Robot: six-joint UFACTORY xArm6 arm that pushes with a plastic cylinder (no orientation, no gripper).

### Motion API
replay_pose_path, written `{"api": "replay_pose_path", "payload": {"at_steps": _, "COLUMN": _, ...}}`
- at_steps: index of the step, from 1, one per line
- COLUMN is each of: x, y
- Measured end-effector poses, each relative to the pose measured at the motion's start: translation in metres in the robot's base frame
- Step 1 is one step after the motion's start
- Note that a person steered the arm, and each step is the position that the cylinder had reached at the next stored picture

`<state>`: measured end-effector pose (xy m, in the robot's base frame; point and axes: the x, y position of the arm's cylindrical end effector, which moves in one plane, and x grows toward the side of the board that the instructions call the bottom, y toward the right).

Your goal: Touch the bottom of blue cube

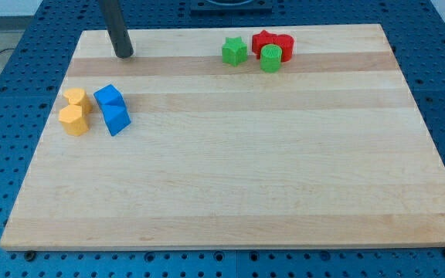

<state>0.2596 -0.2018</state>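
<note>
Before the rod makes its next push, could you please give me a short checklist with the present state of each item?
1. My tip is visible on the board: ok.
2. Tip at the bottom side of the blue cube: not ok, it stands apart, toward the view's top.
3. Bottom side free to reach: not ok, the second blue block sits against it.
4. Yellow blocks close on the view's left: not ok, risk of a nudge.
5. Green and red blocks clear of the route: ok.
</note>
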Motion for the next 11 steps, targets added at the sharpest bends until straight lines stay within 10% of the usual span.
{"api": "replay_pose_path", "payload": {"at_steps": 3, "x": -0.011, "y": -0.102}}
{"api": "replay_pose_path", "payload": {"at_steps": 8, "x": 0.122, "y": -0.103}}
{"api": "replay_pose_path", "payload": {"at_steps": 11, "x": 0.13, "y": 0.081}}
